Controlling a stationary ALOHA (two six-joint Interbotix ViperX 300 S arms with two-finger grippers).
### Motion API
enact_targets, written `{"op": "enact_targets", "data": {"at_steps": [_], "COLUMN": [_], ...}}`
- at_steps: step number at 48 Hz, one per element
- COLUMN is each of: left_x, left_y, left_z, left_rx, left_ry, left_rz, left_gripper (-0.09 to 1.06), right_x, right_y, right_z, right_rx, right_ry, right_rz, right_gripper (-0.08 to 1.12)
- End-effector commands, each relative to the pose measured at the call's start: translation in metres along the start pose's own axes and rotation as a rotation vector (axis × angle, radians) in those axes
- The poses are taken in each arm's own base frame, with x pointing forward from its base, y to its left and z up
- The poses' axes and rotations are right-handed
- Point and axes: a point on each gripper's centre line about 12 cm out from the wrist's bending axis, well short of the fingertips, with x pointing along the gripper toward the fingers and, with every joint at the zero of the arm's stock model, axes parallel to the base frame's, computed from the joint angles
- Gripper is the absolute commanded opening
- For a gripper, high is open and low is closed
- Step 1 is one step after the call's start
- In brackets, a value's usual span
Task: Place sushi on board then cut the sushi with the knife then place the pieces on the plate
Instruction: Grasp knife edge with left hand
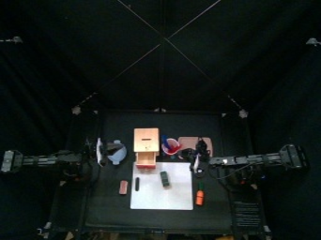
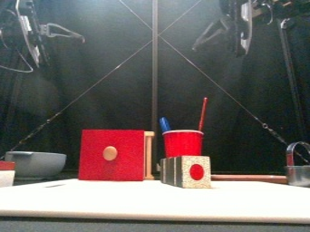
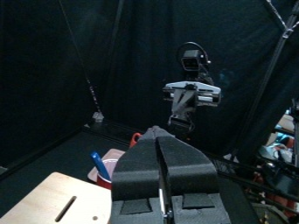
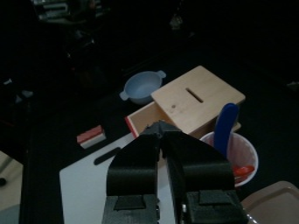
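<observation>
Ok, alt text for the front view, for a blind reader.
A sushi roll with a red centre sits on the white board, before a red-fronted wooden box and a red cup holding a blue knife and a red knife. The left arm and right arm hang above.

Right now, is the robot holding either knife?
No, the blue knife and the red knife both stand in the red cup.
</observation>
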Motion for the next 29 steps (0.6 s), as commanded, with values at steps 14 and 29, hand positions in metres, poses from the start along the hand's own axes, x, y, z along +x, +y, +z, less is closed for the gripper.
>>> {"op": "enact_targets", "data": {"at_steps": [14,29], "left_x": [0.004,0.003], "left_y": [0.007,0.014], "left_z": [0.009,0.01], "left_rx": [0.012,0.024], "left_ry": [-0.034,-0.04], "left_rz": [0.043,0.074], "left_gripper": [0.09,0.09], "right_x": [0.022,0.038], "right_y": [-0.036,-0.074], "right_z": [0.053,0.035], "right_rx": [-0.282,-0.324], "right_ry": [-0.048,0.26], "right_rz": [0.13,0.169], "right_gripper": [0.36,0.36]}}
